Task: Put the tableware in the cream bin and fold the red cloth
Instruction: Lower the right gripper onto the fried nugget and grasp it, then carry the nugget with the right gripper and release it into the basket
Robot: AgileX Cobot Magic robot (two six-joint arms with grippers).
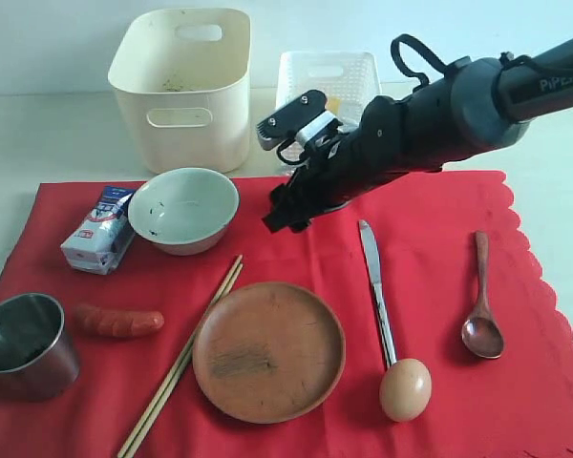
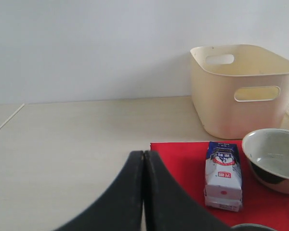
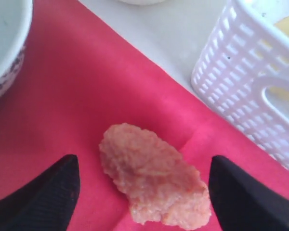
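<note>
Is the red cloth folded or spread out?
Spread flat: the red cloth lies open under the plate, knife and spoon.

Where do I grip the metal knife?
Probably best to take the metal knife at mid-length, where blade meets handle, coming straight down from above with the jaws across its narrow width. It lies flat on the red cloth, so only its thin sides offer a hold, and the egg crowds the handle's near end.

Bright even light; soft shadow beside steel cup (image 1: 24, 343); right wrist view close, slightly blurred, colours washed.
</note>
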